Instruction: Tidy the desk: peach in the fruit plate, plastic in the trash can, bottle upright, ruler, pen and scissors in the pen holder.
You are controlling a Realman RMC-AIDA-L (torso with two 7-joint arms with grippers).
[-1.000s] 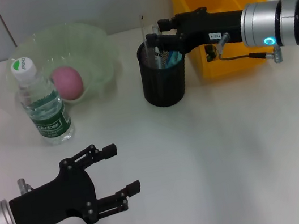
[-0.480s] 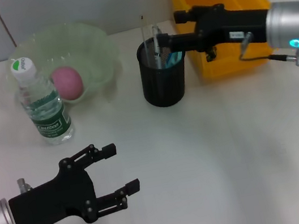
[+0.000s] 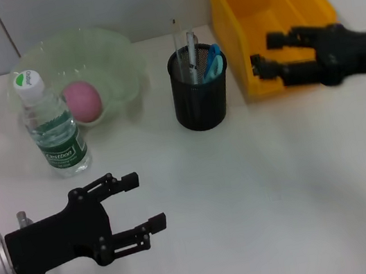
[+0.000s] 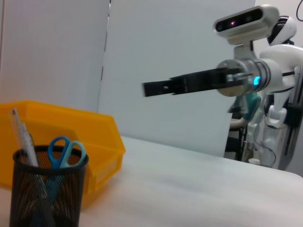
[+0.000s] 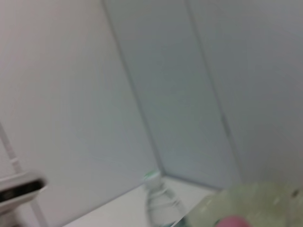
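At the lower left of the head view, the left end effector [image 3: 138, 204] hovers over the counter [image 3: 263, 194], fingers spread wide, empty. Higher, the bottle [image 3: 51, 124] stands upright left of the pen holder [image 3: 200, 99] with scissors [image 3: 212, 61]. The right end effector [image 3: 269, 56] hangs open and empty before the trash can [image 3: 268, 17]. The peach [image 3: 83, 101] lies in the fruit plate [image 3: 110, 58], upper left.
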